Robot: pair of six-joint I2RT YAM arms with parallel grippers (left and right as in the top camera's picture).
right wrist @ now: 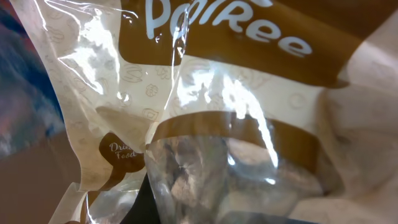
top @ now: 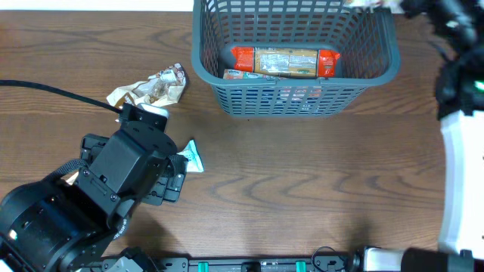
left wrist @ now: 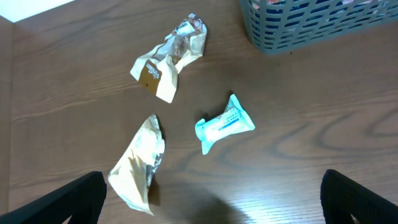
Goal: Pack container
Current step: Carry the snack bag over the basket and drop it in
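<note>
— Glossy cream-and-brown snack bag [right wrist: 205,112] with a clear window is filling most of the right wrist view, sitting right against the lens. Is the right gripper [top: 404,7] pinching it?

— Yes. Overhead, only a cream scrap is showing at the top edge, beside that gripper.

— What is lying further left?

— Over the lower left of the brown wooden table [top: 302,189], the black left gripper [left wrist: 211,202] is hanging with its fingers [left wrist: 81,199] spread wide, clasping nothing. Below it, left to right in the left wrist view, a flat cream foil packet [left wrist: 137,171], a crumpled cream-and-silver wrapper [left wrist: 168,65] and a small teal packet [left wrist: 224,124] are lying apart from one another.

— And the container?

— The large dark grey plastic basket with lattice sides [top: 295,97] is sitting at the top centre of the overhead frame, well apart from the left gripper. A long red-and-tan packet [top: 283,62] is lying on its floor.
</note>
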